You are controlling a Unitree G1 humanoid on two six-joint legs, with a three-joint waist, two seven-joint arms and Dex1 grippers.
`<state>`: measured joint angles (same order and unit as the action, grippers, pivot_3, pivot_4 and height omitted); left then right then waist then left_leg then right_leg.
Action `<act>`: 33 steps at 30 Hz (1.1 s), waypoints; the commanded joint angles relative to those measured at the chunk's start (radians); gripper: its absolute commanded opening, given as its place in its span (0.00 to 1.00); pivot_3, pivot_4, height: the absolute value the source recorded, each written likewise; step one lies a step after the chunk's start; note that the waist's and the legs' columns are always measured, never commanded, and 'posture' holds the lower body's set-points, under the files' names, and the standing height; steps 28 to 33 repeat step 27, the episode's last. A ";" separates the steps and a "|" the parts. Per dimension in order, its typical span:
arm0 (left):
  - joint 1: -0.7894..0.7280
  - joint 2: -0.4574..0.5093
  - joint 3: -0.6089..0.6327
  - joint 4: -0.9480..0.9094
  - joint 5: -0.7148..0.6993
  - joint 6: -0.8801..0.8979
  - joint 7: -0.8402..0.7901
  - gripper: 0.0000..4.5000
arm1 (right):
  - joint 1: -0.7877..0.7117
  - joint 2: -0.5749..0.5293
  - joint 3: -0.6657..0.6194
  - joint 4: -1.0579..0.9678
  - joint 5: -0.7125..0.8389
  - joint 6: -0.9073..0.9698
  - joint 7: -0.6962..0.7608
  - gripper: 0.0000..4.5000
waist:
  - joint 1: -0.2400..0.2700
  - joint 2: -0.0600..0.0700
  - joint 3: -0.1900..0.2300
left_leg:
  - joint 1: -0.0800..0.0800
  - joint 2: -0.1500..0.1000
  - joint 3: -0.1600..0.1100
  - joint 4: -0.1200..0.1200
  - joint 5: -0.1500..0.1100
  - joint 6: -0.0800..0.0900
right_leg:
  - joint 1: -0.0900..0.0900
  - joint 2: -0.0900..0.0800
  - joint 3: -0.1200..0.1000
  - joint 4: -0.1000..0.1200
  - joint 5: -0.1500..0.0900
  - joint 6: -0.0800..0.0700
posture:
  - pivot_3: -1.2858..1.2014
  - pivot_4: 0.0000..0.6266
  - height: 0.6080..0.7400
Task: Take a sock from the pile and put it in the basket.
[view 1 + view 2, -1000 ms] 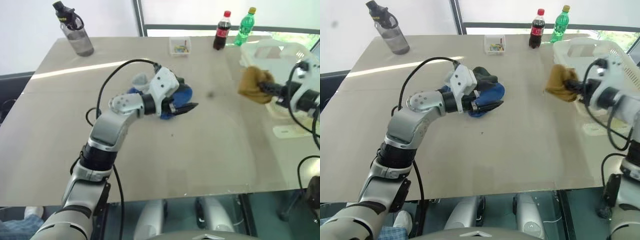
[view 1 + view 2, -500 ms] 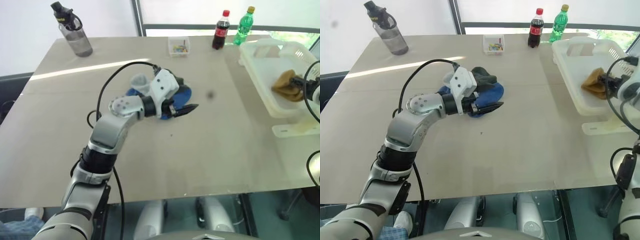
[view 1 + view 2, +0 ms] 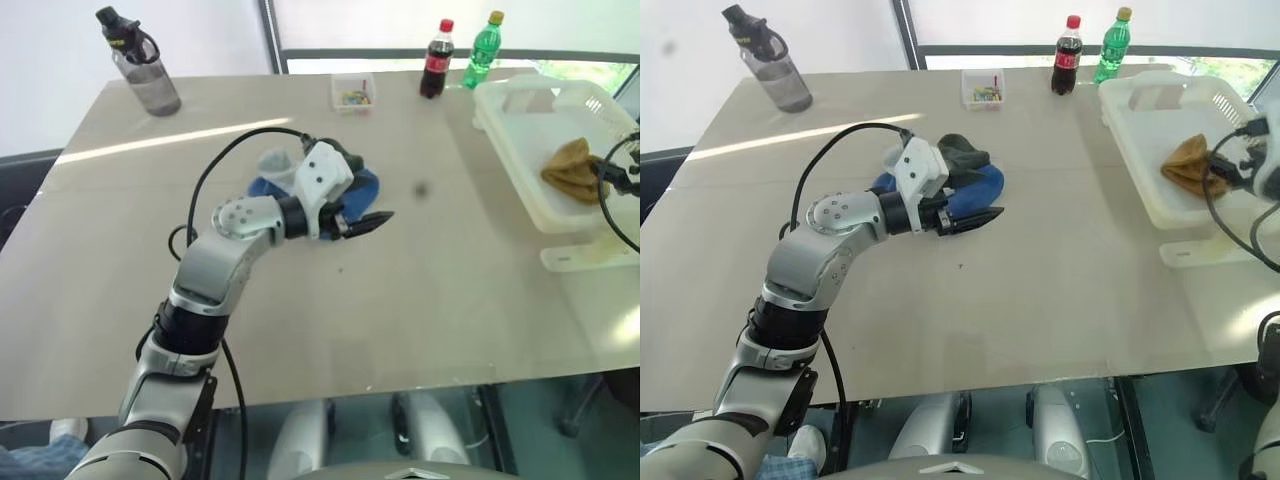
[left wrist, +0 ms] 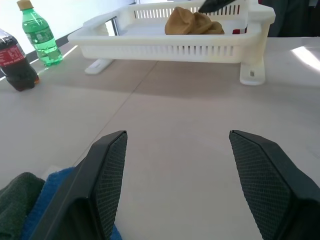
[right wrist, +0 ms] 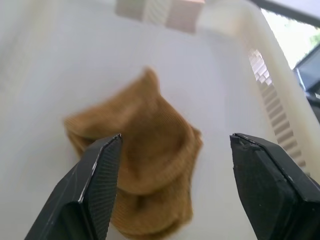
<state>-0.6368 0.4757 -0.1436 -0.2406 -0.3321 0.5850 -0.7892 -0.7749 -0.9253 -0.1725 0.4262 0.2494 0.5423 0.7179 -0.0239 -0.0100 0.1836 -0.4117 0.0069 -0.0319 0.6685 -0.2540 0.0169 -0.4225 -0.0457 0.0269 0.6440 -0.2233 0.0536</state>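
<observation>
**Already dropped: mustard sock lies in the basket**

Now the mustard sock [image 5: 140,165] lies on the basket [image 3: 520,150] floor, directly beneath the right gripper [image 5: 172,185], jaws spread and empty; a second ago it hung clamped short of the basket; the left gripper [image 4: 172,187], open, waits beside the pile [image 3: 965,170], nearer it.

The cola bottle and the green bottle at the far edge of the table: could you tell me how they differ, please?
The cola bottle holds dark liquid under a red cap and red label; the green bottle is clear green plastic with a yellow cap. The cola bottle stands nearer the small clear box; the green bottle stands nearer the basket. Both stand upright, capped, side by side on the table.
</observation>
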 commanded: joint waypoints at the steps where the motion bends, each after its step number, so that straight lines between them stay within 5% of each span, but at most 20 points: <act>1: 0.041 0.028 0.071 -0.093 -0.051 0.035 0.009 0.76 | 0.102 0.012 -0.029 -0.290 0.094 0.060 0.069 0.80 | 0.005 0.000 0.000 | 0.000 0.000 -0.002 0.000 0.000 0.000 | 0.000 0.000 -0.001 0.000 0.000 0.000 | 0.52 0.24 1.00; 13: 0.437 0.173 0.305 -0.382 -0.148 0.131 0.066 0.76 | 0.619 0.113 -0.096 -0.872 0.383 0.124 0.195 0.80 | 0.017 0.000 0.000 | -0.001 0.000 -0.003 0.002 0.000 0.000 | 0.002 -0.004 -0.003 0.000 0.000 0.001 | 0.52 0.24 1.00; 24: 0.852 0.146 0.559 -0.556 -0.170 0.072 0.139 0.76 | 0.784 0.123 -0.146 -0.803 0.387 -0.038 0.306 0.80 | 0.013 -0.002 -0.001 | 0.016 0.002 0.001 0.002 0.000 0.000 | 0.014 -0.001 0.001 0.001 -0.004 -0.001 | 0.52 0.24 1.00; 33: 0.899 0.156 0.595 -0.569 -0.174 0.054 0.137 0.76 | 0.804 0.112 -0.153 -0.773 0.371 -0.077 0.344 0.80 | 0.014 -0.002 -0.001 | 0.016 0.002 0.003 0.002 0.000 0.000 | 0.014 -0.001 0.001 0.001 -0.003 -0.004 | 0.52 0.24 1.00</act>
